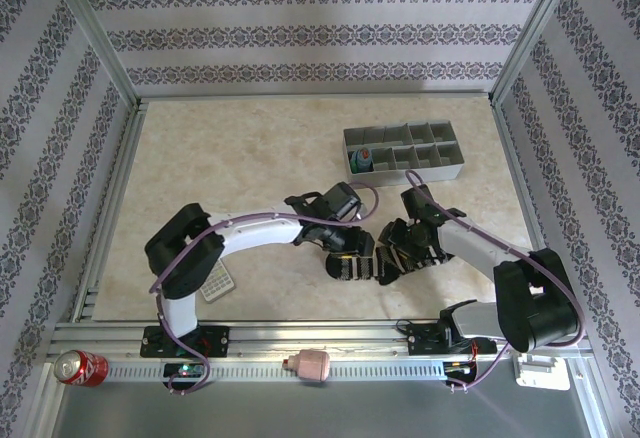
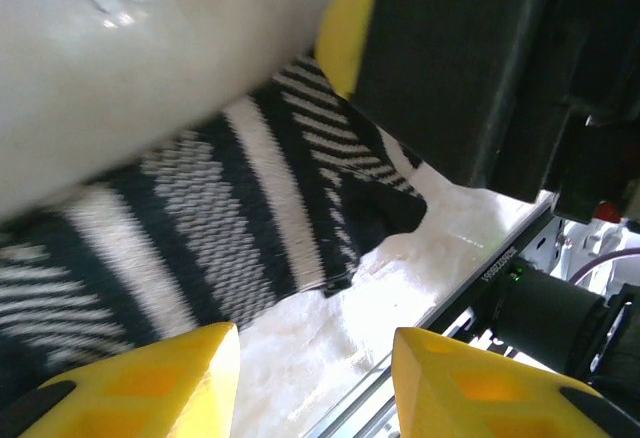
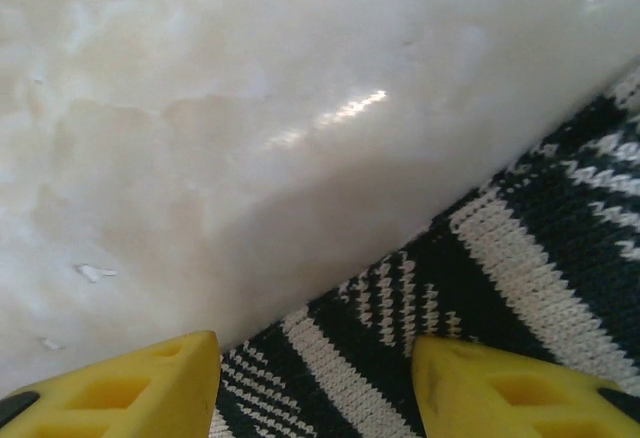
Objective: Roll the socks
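Left gripper [image 2: 315, 363] close over striped sock [image 2: 200, 228]

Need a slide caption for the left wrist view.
Left end effector open, facing the black-and-white striped sock lying on the pale table.

Sock [image 1: 352, 266] lies on the table [image 1: 230, 168] right of centre, close to the near edge. Left gripper [image 2: 320, 383] sits over its left side and right gripper [image 3: 315, 393] over its right, the two close together. Compartment tray [image 1: 430, 172] stands behind them, right of centre, with a small bundle [image 1: 365, 161] in its left end compartment. Calculator [image 1: 217, 283] lies just beside the left arm's base. Can [image 1: 80, 368] rests on the front rail [image 1: 400, 368], far left.
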{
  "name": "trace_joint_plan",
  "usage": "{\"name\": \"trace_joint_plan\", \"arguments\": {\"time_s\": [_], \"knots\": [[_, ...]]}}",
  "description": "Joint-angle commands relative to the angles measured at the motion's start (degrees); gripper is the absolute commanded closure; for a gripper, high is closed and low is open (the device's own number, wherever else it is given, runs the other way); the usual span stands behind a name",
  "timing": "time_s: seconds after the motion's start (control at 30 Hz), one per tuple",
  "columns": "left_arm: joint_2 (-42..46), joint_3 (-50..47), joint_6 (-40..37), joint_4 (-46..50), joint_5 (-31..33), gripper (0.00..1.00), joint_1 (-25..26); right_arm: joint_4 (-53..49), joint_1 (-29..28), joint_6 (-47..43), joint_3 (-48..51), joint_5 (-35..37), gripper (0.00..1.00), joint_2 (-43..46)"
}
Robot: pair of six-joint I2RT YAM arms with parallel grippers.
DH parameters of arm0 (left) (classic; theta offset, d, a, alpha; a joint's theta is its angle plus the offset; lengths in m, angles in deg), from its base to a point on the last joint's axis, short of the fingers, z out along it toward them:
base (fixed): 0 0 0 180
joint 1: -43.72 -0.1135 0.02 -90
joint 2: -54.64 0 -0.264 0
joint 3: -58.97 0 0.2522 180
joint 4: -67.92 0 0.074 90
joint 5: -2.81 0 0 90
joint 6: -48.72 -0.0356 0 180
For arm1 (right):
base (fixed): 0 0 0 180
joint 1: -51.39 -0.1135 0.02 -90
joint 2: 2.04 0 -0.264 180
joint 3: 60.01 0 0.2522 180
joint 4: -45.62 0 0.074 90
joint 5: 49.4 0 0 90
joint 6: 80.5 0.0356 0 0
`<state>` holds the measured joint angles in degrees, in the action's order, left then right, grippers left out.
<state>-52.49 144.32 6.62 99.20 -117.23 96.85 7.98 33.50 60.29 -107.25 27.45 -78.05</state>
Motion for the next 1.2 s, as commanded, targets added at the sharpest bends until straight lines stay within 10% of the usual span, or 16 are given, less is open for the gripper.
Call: {"name": "trace_joint_plan", "arguments": {"time_s": [0.0, 0.3, 0.87, 1.17], "knots": [[-3.5, 2.1, -2.0, 5.3, -0.3, 0.56, 1.7, 4.3, -1.1, 4.6, 3.6, -4.6, 0.43, -2.7], [-0.1, -6.4, 5.9, 11.9, 14.4, 0.6, -3.4, 4.2, -6.0, 8.0, -2.2, -8.2, 0.43, -8.5], [0.2, -1.3, -11.5, 20.9, 22.5, 0.63, -30.9, 8.9, -28.3, 1.0, -26.9, -23.1, 0.37, -32.2], [-8.1, 11.3, -13.7, 19.8, 19.5, 0.62, -32.1, 3.4, -24.5, -11.8, -26.2, -11.1, 0.37, -20.4]]}}
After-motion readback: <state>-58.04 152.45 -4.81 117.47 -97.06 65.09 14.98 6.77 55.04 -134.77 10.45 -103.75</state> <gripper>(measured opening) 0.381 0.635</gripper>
